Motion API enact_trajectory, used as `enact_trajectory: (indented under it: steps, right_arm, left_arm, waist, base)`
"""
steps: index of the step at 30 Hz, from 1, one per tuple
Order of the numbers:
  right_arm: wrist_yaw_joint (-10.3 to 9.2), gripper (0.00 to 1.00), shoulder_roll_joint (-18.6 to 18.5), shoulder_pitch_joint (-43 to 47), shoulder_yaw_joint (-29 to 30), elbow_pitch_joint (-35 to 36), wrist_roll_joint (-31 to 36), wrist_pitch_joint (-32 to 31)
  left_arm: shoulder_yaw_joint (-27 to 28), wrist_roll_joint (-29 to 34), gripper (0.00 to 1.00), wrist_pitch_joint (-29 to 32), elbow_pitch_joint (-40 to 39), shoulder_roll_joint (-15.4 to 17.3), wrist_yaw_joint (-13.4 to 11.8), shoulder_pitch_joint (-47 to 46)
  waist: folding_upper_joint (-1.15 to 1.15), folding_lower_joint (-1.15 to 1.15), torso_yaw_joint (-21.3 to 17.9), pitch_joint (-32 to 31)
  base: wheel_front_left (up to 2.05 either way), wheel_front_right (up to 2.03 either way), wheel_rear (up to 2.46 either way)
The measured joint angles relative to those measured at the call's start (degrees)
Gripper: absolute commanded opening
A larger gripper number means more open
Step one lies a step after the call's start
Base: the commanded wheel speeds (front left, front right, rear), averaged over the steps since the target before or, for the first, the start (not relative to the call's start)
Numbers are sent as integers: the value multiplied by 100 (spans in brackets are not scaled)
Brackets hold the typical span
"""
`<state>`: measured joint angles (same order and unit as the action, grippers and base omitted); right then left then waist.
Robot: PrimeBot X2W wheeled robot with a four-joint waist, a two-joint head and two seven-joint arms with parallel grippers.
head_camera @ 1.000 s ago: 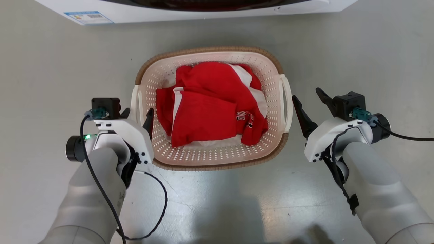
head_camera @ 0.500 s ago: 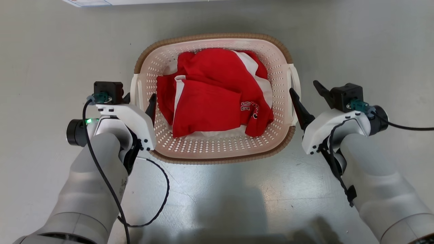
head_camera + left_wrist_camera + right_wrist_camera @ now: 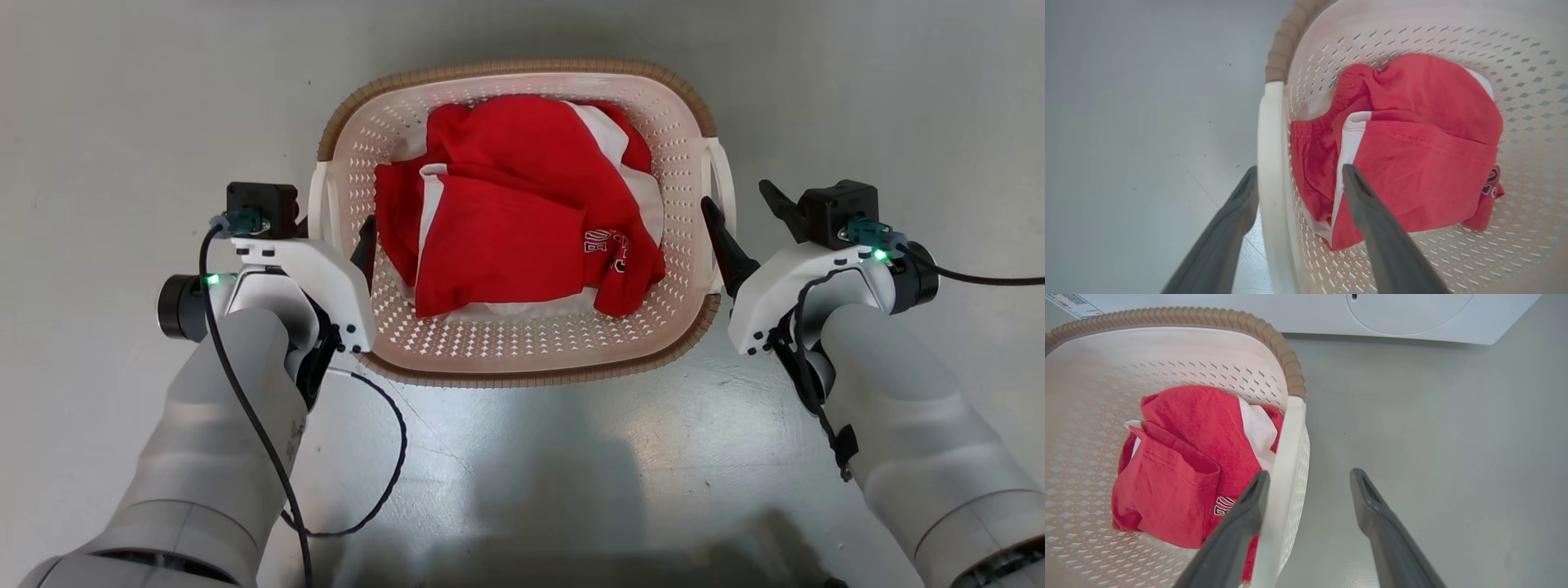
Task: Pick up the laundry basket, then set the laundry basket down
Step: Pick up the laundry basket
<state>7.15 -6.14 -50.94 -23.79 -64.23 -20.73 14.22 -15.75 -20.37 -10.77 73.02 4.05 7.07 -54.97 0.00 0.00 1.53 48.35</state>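
The laundry basket (image 3: 522, 67), cream and perforated with a brown rim, stands on the grey floor before me, holding red and white clothes (image 3: 514, 220). My left gripper (image 3: 335, 224) is open and straddles the basket's left white handle (image 3: 317, 204). In the left wrist view the left gripper (image 3: 1299, 168) has one finger outside the handle (image 3: 1269, 163) and the other over the clothes (image 3: 1412, 155). My right gripper (image 3: 735, 194) is open at the right handle (image 3: 720, 175). In the right wrist view the right gripper (image 3: 1310, 473) has the handle (image 3: 1286, 465) between its fingers.
A white washing machine (image 3: 1412, 314) stands just beyond the basket (image 3: 1167, 347), seen along the top of the right wrist view. Bare grey floor (image 3: 122, 122) lies on both sides of the basket and in front of it. A black cable (image 3: 384, 482) loops by my left forearm.
The head camera has shifted, so the washing machine has left its top edge and the basket looks larger. My right gripper has come down at the right handle. Both grippers stay open.
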Motion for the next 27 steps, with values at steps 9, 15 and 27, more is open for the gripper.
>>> enact_trajectory:
  steps: [9, 15, 27]
  right_arm:
    - [0, 100, 35, -243, -207, -352, -180, -1]
    - [0, 100, 69, -337, -302, -448, -297, 0]
    - [0, 84, 76, -339, -506, -472, -512, 0]
  left_arm:
    - [-88, -36, 100, 116, 42, -15, -1, -160]
    - [-113, -74, 100, 124, 56, -21, -1, -205]
    - [-172, -134, 90, 124, 74, -18, -1, -207]
  waist:
    - [0, 0, 45, 79]
    - [0, 0, 60, 107]
    - [0, 0, 66, 139]
  base:
    - [0, 0, 0]
    - [0, 0, 0]
    - [0, 0, 0]
